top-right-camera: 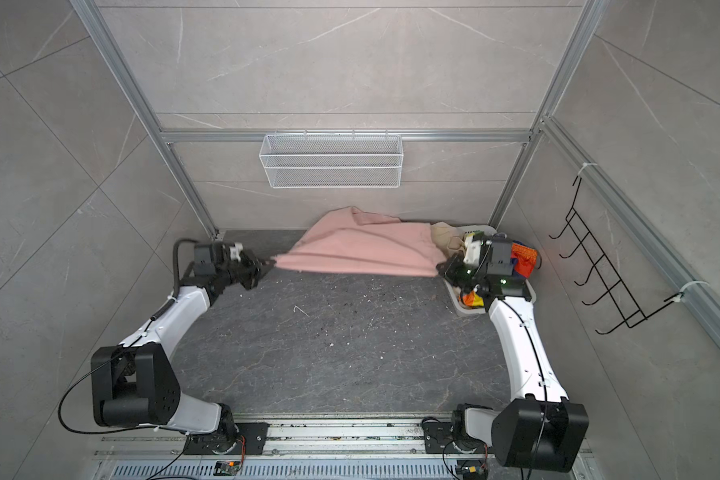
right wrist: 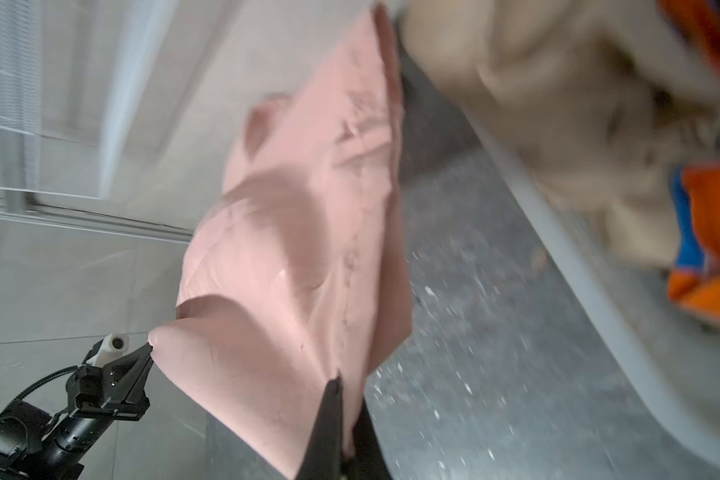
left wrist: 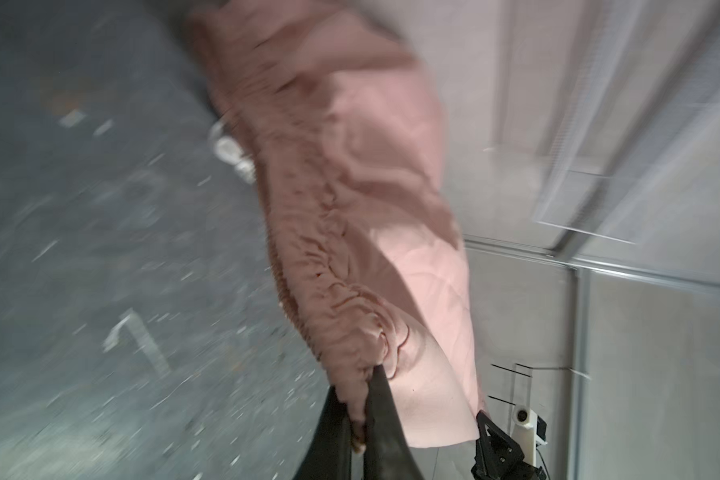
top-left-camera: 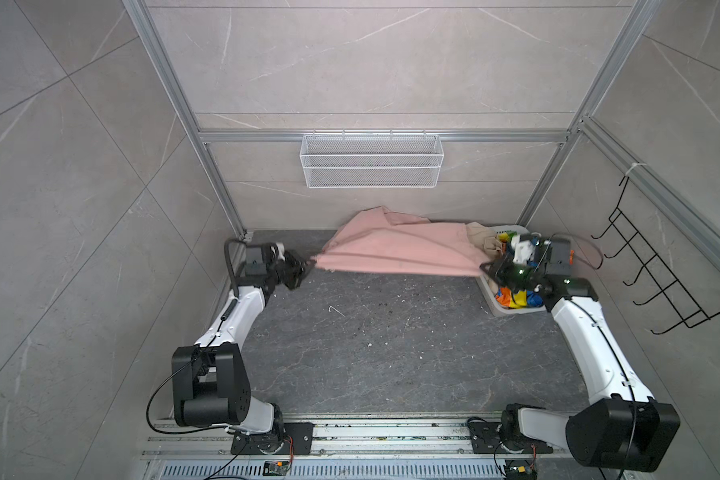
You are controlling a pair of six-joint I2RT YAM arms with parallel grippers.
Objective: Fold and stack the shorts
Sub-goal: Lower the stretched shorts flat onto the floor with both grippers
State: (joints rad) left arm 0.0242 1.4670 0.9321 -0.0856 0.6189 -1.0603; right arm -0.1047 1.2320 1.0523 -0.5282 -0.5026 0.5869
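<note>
Gripping opposite ends, the left hand (top-left-camera: 309, 264) and right hand (top-left-camera: 483, 267) hold the salmon-pink shorts (top-left-camera: 395, 249) spread between them.

The right arm (top-left-camera: 587, 345) hides most of the rainbow-striped shorts (top-left-camera: 511, 298) and basket (top-left-camera: 500, 310).

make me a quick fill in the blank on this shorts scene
1. The shorts stretched between the left claw and the right claw are ____ in colour.
2. Both claws are ____ on that fabric.
3. The beige shorts and the rainbow shorts lie in the white basket on the ____ of both top views.
Missing words: pink; shut; right
</note>
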